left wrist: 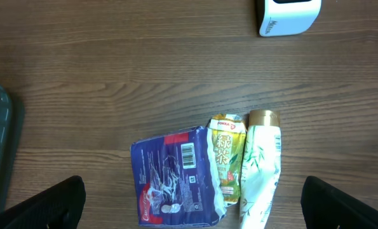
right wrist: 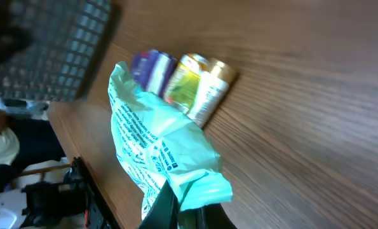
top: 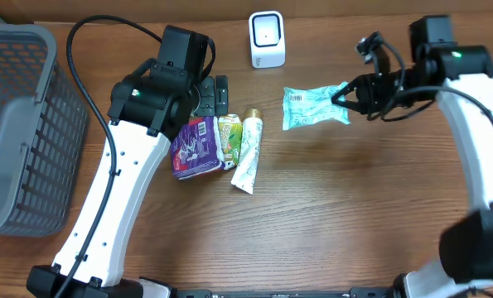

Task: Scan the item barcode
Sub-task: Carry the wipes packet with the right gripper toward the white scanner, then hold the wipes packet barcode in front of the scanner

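Across the tabletop (top: 329, 207), we see a grey basket (top: 18, 132) at far left. Our left gripper (top: 219, 93) hangs wide open over a purple pouch (top: 195, 147), centre-left. Upper right, our right gripper (top: 344, 95) is clamped on one end of the mint-green packet (top: 312, 108), which sits just below-right of the white scanner (top: 267, 39).

- Mint-green packet (right wrist: 157, 146) fills the middle, crinkled, printed side showing.
- The gripper (right wrist: 181, 207) has its bottom corner pinched tight between dark fingers.
- Behind it on the table (right wrist: 303, 95): purple pack (right wrist: 149, 69), green carton (right wrist: 185, 79) and gold-capped tube (right wrist: 213, 89), side by side.
- Grey basket (right wrist: 61, 44) sits top left, blurred.
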You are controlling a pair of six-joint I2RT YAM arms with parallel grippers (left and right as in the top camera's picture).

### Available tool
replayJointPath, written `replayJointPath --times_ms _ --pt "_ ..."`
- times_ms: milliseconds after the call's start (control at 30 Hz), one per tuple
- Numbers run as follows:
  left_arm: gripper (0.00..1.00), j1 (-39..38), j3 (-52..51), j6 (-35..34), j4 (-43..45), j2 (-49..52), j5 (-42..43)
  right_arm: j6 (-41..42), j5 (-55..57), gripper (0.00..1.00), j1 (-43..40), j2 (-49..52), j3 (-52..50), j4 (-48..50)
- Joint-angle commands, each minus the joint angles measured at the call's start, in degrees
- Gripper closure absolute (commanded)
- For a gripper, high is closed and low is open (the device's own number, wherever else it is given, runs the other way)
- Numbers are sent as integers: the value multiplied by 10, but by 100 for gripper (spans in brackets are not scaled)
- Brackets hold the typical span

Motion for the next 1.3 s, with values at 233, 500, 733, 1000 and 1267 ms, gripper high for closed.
replayJointPath --times_ms 233,500,733,1000,1267 --pt "0 3 11 -6 0 3 -12 -10 -11 96 4 -62 5 -5" --pt "0 3 11 -6 0 3 -12 217 324 96 84 -60 5 144" --pt "0 3 11 -6 0 3 -12 210 659 96 210 -46 4 311" --pt "0 3 11 -6 0 3 -12 60 855 96 279 48 4 521" --pt "0 3 11 -6 0 3 -12 -199 870 96 296 165 4 684"
